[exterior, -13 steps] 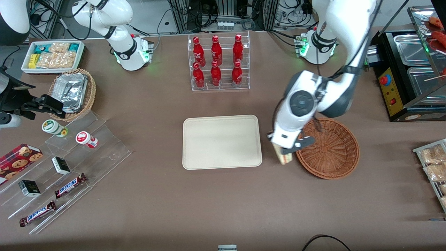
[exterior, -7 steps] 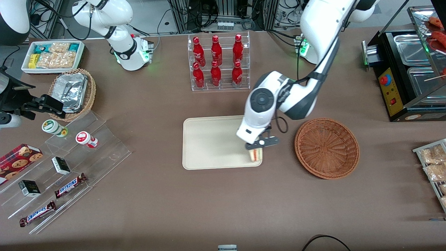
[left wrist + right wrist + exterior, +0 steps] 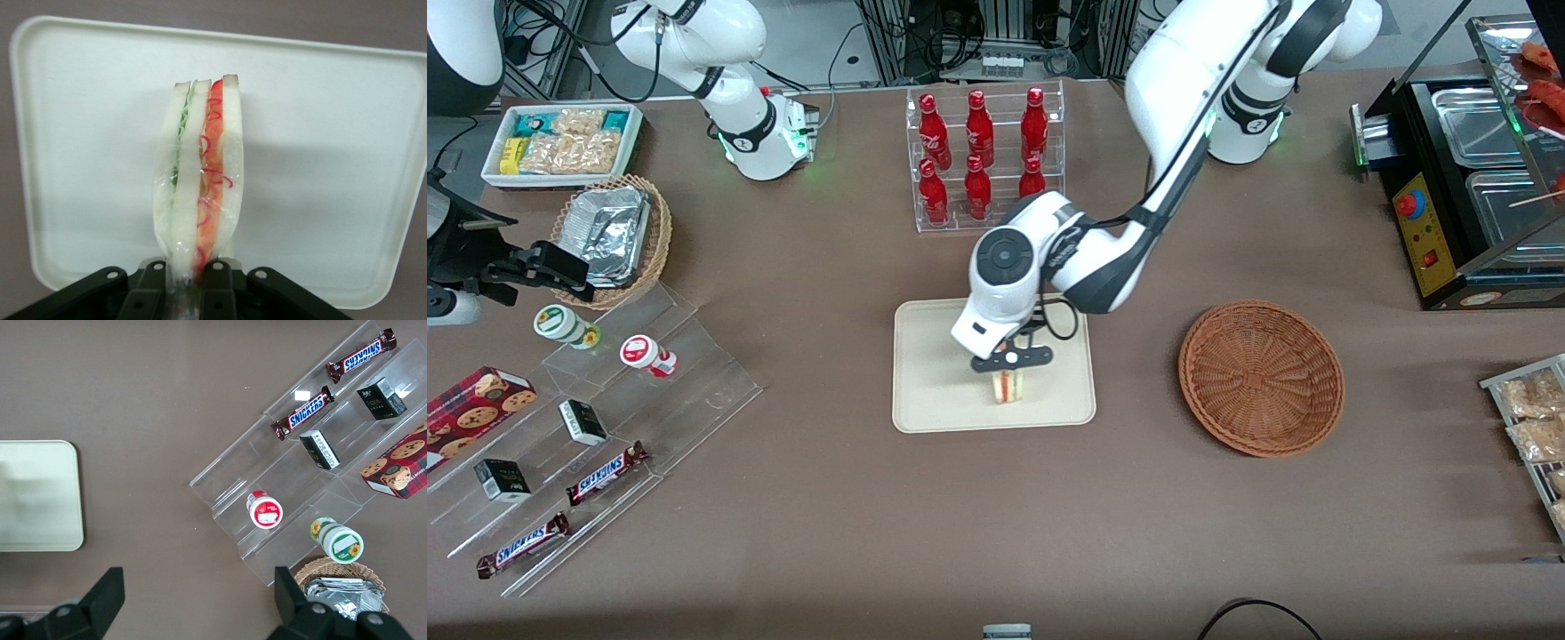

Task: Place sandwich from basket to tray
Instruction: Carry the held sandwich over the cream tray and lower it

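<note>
My left gripper (image 3: pixel 1009 360) is shut on the sandwich (image 3: pixel 1008 386), a wrapped wedge of white bread with red and green filling, and holds it over the cream tray (image 3: pixel 934 391), toward the tray's edge nearer the front camera. In the left wrist view the sandwich (image 3: pixel 199 193) hangs from the gripper (image 3: pixel 190 277) with the tray (image 3: pixel 87 133) beneath it. I cannot tell whether the sandwich touches the tray. The reddish-brown wicker basket (image 3: pixel 1261 378) stands empty beside the tray, toward the working arm's end.
A clear rack of red bottles (image 3: pixel 983 160) stands farther from the front camera than the tray. Clear stepped shelves (image 3: pixel 605 418) with snack bars, boxes and cups lie toward the parked arm's end, with a tan basket of foil containers (image 3: pixel 614 236). A black warmer (image 3: pixel 1467 178) stands at the working arm's end.
My left gripper has carried the sandwich from the basket's rim sideways over the tray's edge to above the tray's middle. The basket stays put and is empty.
</note>
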